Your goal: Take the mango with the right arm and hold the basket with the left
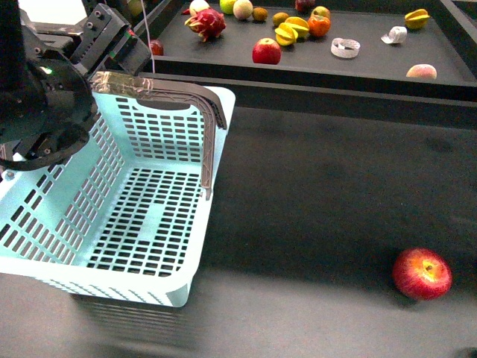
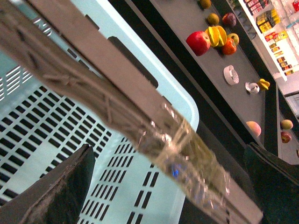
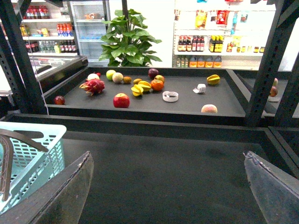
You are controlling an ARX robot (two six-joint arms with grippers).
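Mango [image 1: 421,71] sits on the back tray [image 1: 365,71], beyond the bench [image 1: 320,186] far edge, toward the far right corner, close to the tray's front lip. It is pale orange-pink and small in view, so the ID is a best guess. Its long axis looks roughly parallel to the far edge.

Right gripper [image 3: 167,156] is spread wide and holds nothing. The mango lies ahead of it, well apart across bare bench. The mango is on the right side, so the right arm is the nearer one. The reach is forward over the far edge.

Left gripper [image 2: 169,147] is at the basket [image 1: 220,112], near the left edge. Its jaws are apart, with the taped handle [image 1: 160,89] running between them, not clamped. Red apple [image 1: 422,273] by the near right corner is not the target.
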